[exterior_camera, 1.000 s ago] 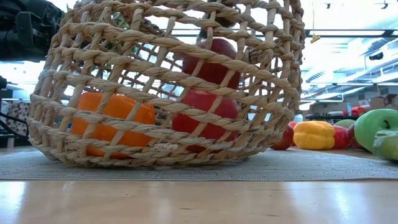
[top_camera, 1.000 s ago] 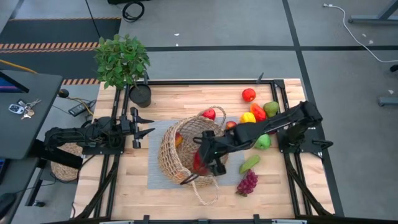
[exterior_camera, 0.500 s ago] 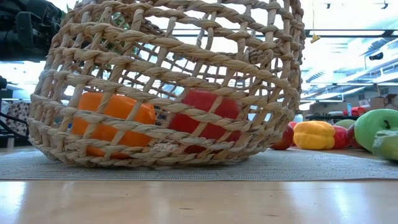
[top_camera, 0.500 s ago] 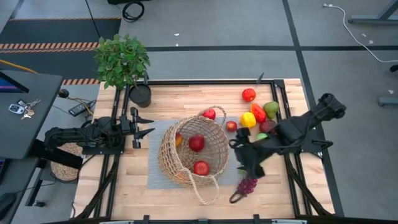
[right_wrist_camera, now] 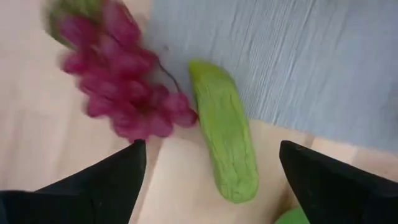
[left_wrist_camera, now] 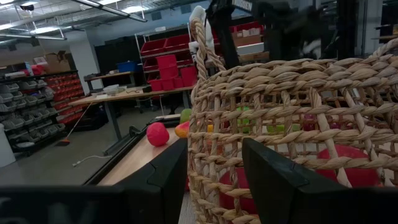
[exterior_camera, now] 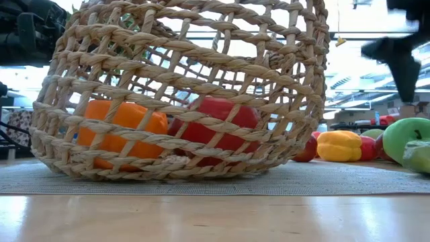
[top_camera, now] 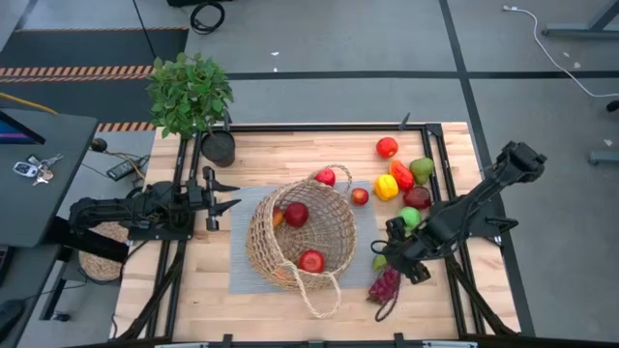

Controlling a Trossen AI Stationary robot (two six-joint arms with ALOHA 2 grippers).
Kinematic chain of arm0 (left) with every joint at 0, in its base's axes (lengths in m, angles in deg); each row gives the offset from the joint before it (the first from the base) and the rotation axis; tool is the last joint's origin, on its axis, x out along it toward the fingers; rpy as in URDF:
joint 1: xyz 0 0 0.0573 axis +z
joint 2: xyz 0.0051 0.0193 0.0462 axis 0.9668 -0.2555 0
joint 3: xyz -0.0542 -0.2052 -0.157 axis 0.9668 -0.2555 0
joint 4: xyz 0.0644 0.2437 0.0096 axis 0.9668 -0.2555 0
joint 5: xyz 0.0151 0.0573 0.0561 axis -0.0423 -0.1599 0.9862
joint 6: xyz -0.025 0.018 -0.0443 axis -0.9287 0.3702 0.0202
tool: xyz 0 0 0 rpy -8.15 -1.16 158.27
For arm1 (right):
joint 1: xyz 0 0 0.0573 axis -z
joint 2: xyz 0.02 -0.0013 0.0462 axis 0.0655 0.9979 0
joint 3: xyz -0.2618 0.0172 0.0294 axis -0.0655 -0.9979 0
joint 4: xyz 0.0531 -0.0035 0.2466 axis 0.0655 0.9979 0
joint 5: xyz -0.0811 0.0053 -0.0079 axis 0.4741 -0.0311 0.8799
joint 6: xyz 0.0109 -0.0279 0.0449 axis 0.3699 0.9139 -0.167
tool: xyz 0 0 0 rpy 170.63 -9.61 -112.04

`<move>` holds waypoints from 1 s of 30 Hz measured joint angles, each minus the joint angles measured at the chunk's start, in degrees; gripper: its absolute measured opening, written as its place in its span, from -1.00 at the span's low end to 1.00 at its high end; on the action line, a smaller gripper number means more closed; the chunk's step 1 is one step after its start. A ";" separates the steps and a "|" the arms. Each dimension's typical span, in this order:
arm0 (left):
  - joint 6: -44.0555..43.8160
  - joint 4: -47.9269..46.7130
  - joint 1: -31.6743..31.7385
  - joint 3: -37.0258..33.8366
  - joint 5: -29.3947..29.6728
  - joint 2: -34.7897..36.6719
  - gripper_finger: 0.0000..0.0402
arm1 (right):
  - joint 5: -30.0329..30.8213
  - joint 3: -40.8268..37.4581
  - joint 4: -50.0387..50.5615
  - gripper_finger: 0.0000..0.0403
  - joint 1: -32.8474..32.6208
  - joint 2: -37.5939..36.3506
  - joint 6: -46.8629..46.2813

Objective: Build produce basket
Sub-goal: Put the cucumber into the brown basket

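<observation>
The basket [top_camera: 302,234] is sitting at the centre of the frame on a grey mat [top_camera: 242,253], upright so its mouth is facing up. Two red apples [top_camera: 297,215] and an orange piece [top_camera: 278,218] are lying inside it; through the weave in the low view they are showing as orange and red shapes.

The right gripper [top_camera: 395,253] is hanging at the lower right, fingers spread wide and empty, directly above the cucumber [right_wrist_camera: 224,146] and the grapes [right_wrist_camera: 118,99], which are touching each other at the mat's edge. More produce is lying in the upper right: a red apple [top_camera: 387,147], a yellow pepper [top_camera: 386,184], a green apple [top_camera: 410,217] and what is probably a pear [top_camera: 422,169].

The left gripper [top_camera: 224,193] is waiting at the left, fingers apart, just beside the basket.
</observation>
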 joint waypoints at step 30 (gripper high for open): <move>0.01 0.00 0.02 0.02 0.01 -0.01 -0.20 | 5.63 -2.49 -7.07 0.14 1.50 15.05 8.32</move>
